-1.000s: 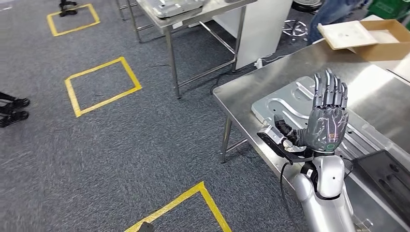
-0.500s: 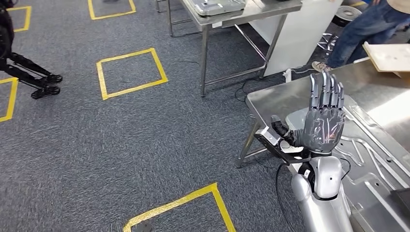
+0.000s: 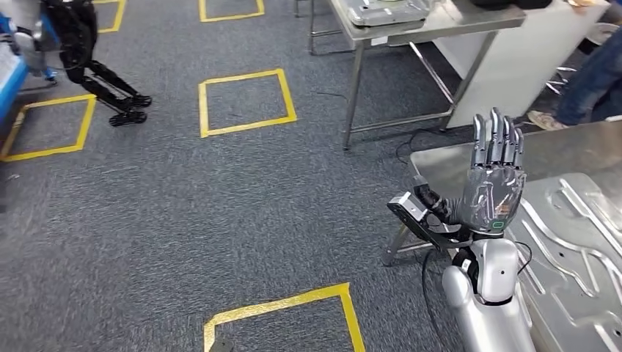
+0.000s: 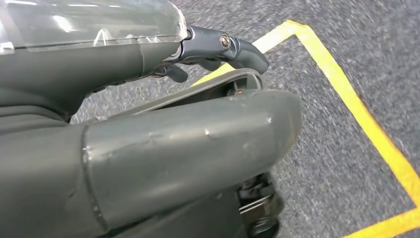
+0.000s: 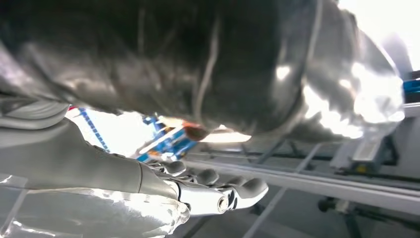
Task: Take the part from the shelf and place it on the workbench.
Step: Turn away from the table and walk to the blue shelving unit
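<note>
Head view: right hand (image 3: 495, 176) is seen raised upright, palm flat, fingers straight and together, nothing gripped. It is held over the far-left corner of the steel workbench (image 3: 447, 158). The part (image 3: 576, 257), a large stamped metal panel with raised ribs, is seen lying flat on the workbench, to the right of the arm and running past the picture's right and bottom edges. Grey carpet with yellow taped squares (image 3: 246, 103) is seen to the left. A second steel table (image 3: 411, 26) carrying another metal panel stands further back, with a white cabinet (image 3: 513, 66) beside it. A person's leg and shoe (image 3: 579, 92) are visible at the right edge; black robot legs (image 3: 103, 73) at upper left.

Left wrist view: left hand (image 4: 148, 139) is seen close up, over grey carpet and a yellow tape line (image 4: 356, 104). Nothing is seen in it; finger position cannot be told.

Right wrist view: right hand's fingers (image 5: 213, 191) are seen stretched out, nothing held. The background is blurred, with bright glare.
</note>
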{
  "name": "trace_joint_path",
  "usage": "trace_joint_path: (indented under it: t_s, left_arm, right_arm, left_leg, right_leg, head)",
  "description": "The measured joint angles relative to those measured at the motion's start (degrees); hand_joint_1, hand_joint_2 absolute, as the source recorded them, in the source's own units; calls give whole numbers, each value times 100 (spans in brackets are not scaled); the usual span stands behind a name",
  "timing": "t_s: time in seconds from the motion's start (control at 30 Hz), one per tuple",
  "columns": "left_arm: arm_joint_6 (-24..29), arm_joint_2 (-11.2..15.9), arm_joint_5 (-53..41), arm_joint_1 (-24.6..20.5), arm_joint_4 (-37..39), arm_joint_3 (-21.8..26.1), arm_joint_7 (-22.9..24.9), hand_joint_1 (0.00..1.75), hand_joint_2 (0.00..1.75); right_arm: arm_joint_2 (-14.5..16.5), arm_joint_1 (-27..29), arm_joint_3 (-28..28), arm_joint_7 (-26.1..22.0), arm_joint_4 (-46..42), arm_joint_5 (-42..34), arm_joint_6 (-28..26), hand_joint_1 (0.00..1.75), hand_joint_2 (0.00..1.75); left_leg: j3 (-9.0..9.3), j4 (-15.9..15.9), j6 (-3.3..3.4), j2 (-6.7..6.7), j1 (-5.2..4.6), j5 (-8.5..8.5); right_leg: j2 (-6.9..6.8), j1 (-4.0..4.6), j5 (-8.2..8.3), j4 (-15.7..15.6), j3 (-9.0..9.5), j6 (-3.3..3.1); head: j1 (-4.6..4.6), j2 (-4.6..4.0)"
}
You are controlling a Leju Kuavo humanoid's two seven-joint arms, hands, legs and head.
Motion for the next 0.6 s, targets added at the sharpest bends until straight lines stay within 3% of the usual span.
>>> trace_joint_path:
  t_s: [0.07, 0.1, 0.13, 0.2, 0.27, 0.33, 0.37, 0.43, 0.5, 0.53, 0.57, 0.6]
  left_arm:
    - [0, 0, 7, -1, 0, 0, -1, 0, 0]
    - [1, 1, 9, 4, 0, 0, -1, 0, 0]
    - [1, 1, 10, 9, 0, 0, -1, 0, 0]
    - [3, 2, 9, 5, 0, 0, -3, 0, 0]
    - [4, 2, 8, -8, 0, 1, -6, 0, 0]
    - [5, 2, 6, -4, 0, 3, -8, 0, 0]
    - [7, 2, 4, 4, 0, 4, -8, 0, 0]
    - [13, 2, -1, 3, 0, 7, -8, 0, 0]
    - [17, 1, -4, -9, 0, 9, -8, 0, 0]
    - [17, -1, -5, -11, 0, 9, -7, 0, 0]
    - [17, -2, -5, -7, 0, 9, -7, 0, 0]
    - [17, -2, -5, -1, 0, 10, -6, 0, 0]
  right_arm:
    - [1, 14, 0, 0, 1, 0, -1, 0, 0]
    - [1, 18, 0, 0, 2, 0, -1, 0, 0]
    - [2, 21, 0, 0, 2, 0, -1, 0, 0]
    - [3, 23, 0, 0, 2, 2, -3, 0, 0]
    - [3, 23, 0, 1, 2, 8, -6, 0, 0]
    - [7, 21, 4, 1, 1, 16, -7, 0, 0]
    - [10, 18, 9, 1, 1, 18, -7, 0, 0]
    - [16, 16, 18, -1, -2, 20, -8, 0, 0]
    - [13, 28, 20, -1, -1, 20, -9, 0, 0]
    - [12, 41, 20, 0, 1, 20, -9, 0, 0]
    - [12, 54, 20, 0, 3, 20, -9, 0, 0]
    - [12, 62, 20, 0, 3, 20, -9, 0, 0]
  left_leg:
    - [-239, 501, -32, 86, 28, -151]
    - [-222, 478, -44, 110, 39, -75]
    - [-93, 237, -50, 150, 46, 92]
    - [295, -504, -41, 356, 26, 406]
    - [493, -911, 17, 505, -8, 486]
    - [491, -950, 95, 431, -24, 473]
    - [499, -972, 131, 372, -22, 484]
    - [527, -1017, 202, 256, -6, 510]
    - [534, -1029, 242, 138, -3, 518]
    - [534, -1028, 253, 72, -9, 518]
    - [538, -1027, 255, -2, -18, 517]
    - [545, -1026, 256, -78, -26, 517]
  right_leg:
    - [-173, 11, -19, 7, 5, -11]
    - [-251, 9, -32, 15, 9, -6]
    - [-325, 5, -50, 26, 17, 7]
    - [-450, 15, -101, 61, 37, 59]
    - [-552, 53, -142, 84, 51, 122]
    - [-657, 70, -153, 69, 79, 177]
    - [-635, 57, -179, 78, 96, 210]
    - [-394, 21, -368, 321, 9, 257]
    - [-102, 12, -710, 985, -323, 263]
    - [-46, 16, -840, 1351, -522, 258]
    - [-24, 20, -868, 1580, -665, 251]
    - [-11, 22, -779, 1609, -715, 236]
  head:
    - [0, 0]
    - [-1, 0]
    - [0, 0]
    - [-1, 0]
    - [4, 0]
    - [8, 0]
    - [7, 0]
    - [7, 0]
    - [8, 0]
    - [9, 0]
    - [9, 0]
    - [8, 0]
